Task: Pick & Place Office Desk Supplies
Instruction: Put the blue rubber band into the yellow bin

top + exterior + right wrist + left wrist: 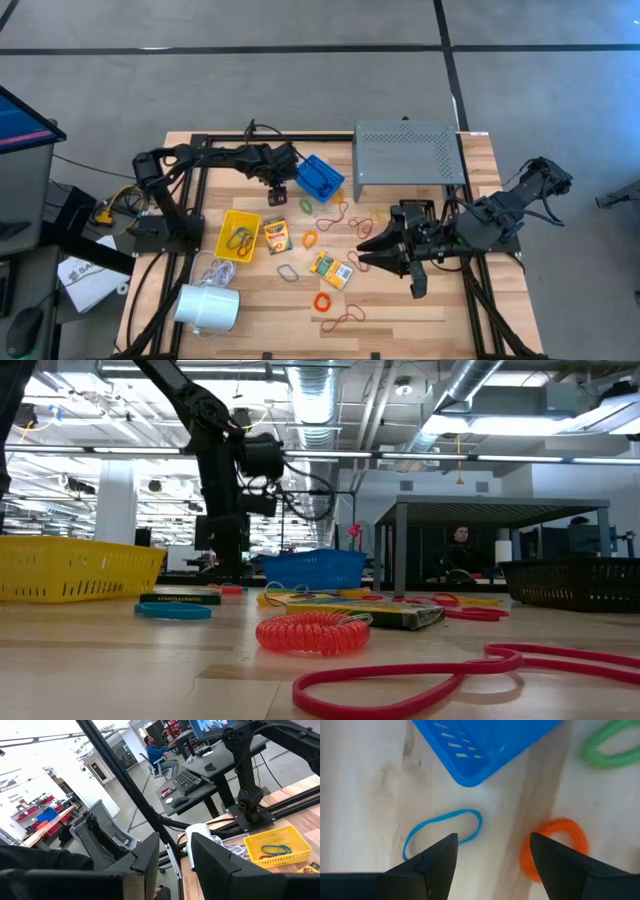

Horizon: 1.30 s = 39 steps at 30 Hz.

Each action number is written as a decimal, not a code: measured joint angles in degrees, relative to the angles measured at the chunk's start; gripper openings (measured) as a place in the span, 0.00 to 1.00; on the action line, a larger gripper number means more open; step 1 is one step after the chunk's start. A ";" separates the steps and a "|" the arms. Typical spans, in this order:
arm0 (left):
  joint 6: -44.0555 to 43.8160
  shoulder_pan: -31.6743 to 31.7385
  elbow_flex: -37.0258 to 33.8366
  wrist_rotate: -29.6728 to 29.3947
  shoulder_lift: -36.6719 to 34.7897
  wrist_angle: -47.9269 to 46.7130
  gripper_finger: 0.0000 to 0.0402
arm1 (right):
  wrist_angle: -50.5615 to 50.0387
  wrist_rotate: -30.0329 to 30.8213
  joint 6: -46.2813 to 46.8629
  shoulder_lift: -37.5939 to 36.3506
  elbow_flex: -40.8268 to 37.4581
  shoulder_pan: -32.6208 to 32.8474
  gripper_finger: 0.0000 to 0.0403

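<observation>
My left gripper [492,840] points down, open, a little above the wooden table next to the blue basket [480,745]. A thin blue rubber band [442,831] lies flat just past one fingertip and an orange coiled band [555,847] just past the other; neither is touched. In the high view this gripper [278,196] is left of the blue basket [320,178]. Two crayon boxes [277,235] [332,270] and loose bands lie mid-table. My right gripper [175,862] hangs high and level over the table's right part [372,250], with a narrow gap and nothing plainly in it.
A yellow basket [238,235] holding bands sits left of centre. The grey perforated shelf [408,152] stands at the far side, and the white cylinder [208,308] with its cord lies at the near left. A green band [610,745] lies beside the blue basket. People sit at desks beyond the table.
</observation>
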 joint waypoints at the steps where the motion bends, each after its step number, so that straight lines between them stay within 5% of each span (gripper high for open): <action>1: -0.04 0.03 0.00 -0.05 0.59 0.16 0.60 | 0.03 0.00 0.00 0.00 -0.01 0.00 0.28; 14: -2.01 -0.12 0.28 -0.42 5.10 3.00 0.58 | 0.29 -0.02 0.47 0.00 -0.02 0.16 0.28; 23: -5.00 1.38 0.07 1.24 4.76 3.03 0.38 | 1.36 1.00 0.46 0.02 -0.02 1.61 0.28; 34: -6.71 2.00 0.04 0.74 4.82 2.91 0.03 | 1.36 1.07 0.44 0.02 -0.01 2.50 0.28; 39: -8.17 2.00 0.11 0.66 4.82 1.51 0.01 | 1.36 1.07 0.11 0.02 -0.02 3.16 0.28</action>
